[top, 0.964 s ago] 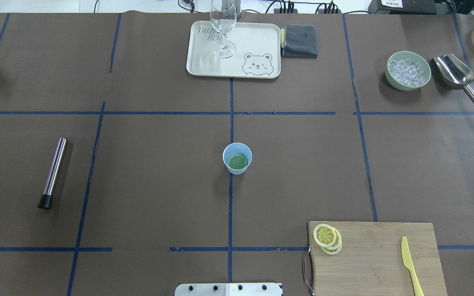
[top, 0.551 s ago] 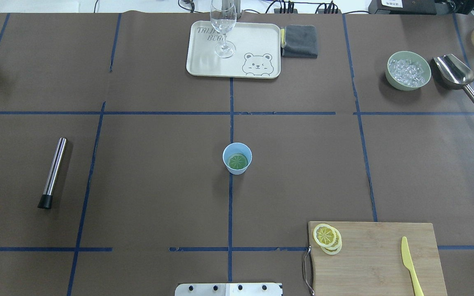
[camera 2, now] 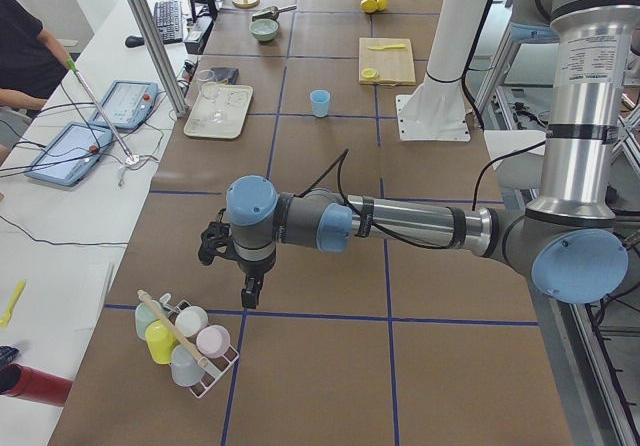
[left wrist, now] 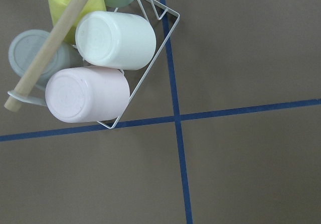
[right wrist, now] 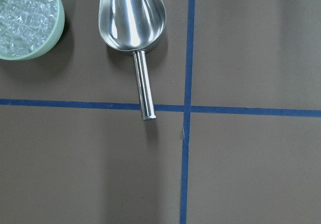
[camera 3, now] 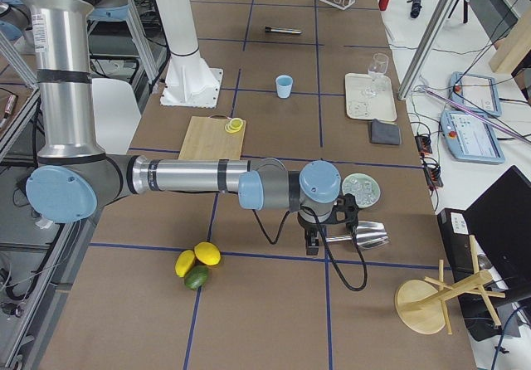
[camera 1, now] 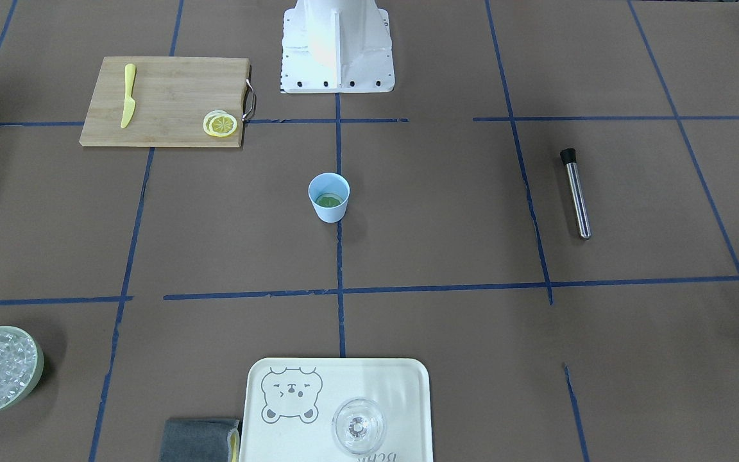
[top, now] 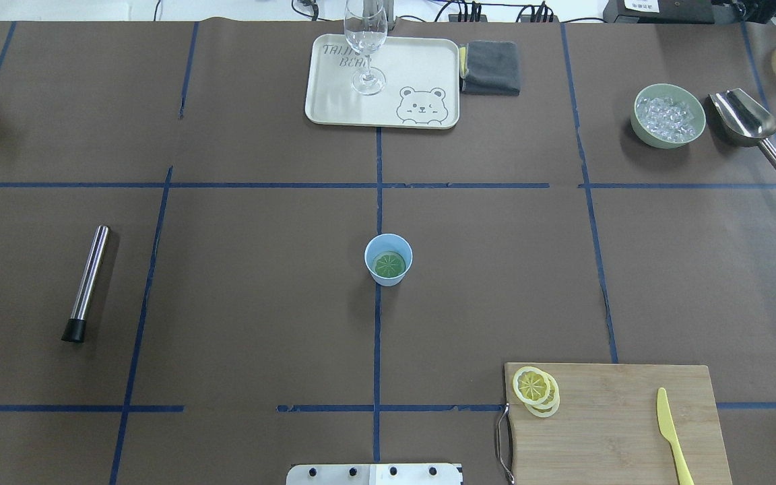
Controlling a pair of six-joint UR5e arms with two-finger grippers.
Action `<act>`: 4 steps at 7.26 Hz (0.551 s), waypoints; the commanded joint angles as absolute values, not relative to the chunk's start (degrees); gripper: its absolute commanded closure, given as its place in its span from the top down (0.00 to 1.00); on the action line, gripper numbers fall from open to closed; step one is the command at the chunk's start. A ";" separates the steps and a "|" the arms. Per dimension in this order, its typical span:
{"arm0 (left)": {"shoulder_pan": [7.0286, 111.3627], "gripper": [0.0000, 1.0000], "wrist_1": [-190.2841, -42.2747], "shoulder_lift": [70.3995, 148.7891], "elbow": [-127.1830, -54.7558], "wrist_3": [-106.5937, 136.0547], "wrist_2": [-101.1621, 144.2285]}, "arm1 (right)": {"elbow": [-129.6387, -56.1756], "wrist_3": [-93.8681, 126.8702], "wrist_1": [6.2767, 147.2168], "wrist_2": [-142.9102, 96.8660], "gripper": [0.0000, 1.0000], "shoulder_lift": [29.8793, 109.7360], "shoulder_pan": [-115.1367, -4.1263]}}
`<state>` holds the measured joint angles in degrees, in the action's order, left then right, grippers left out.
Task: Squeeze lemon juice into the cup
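The light blue cup (top: 388,259) stands upright at the table's middle, with a green slice lying inside it; it also shows in the front view (camera 1: 329,197). Two overlapping lemon slices (top: 531,385) lie on the left corner of the wooden cutting board (top: 617,424). Neither gripper touches them. My left gripper (camera 2: 247,301) hangs far off at the table's left end beside the cup rack (camera 2: 185,341); it is open. My right gripper (camera 3: 310,248) hangs at the right end near the metal scoop (camera 3: 365,236); it is open too.
A yellow toy knife (top: 669,431) lies on the board. A tray (top: 422,67) with a stemmed glass (top: 366,47) and a grey cloth (top: 491,67) are at the back. The ice bowl (top: 669,116) is back right, and a steel muddler (top: 87,283) is left.
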<state>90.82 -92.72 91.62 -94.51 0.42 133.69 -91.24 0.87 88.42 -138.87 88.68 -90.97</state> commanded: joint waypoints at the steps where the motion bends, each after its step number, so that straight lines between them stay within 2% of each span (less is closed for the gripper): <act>1: 90.88 1.00 -92.72 91.67 -94.48 1.14 133.68 | -91.23 0.88 88.42 -138.87 1.00 88.68 -90.97; 4: 90.88 1.00 -92.72 91.76 -94.39 1.14 133.77 | -91.14 0.88 88.07 -138.87 1.00 88.86 -90.97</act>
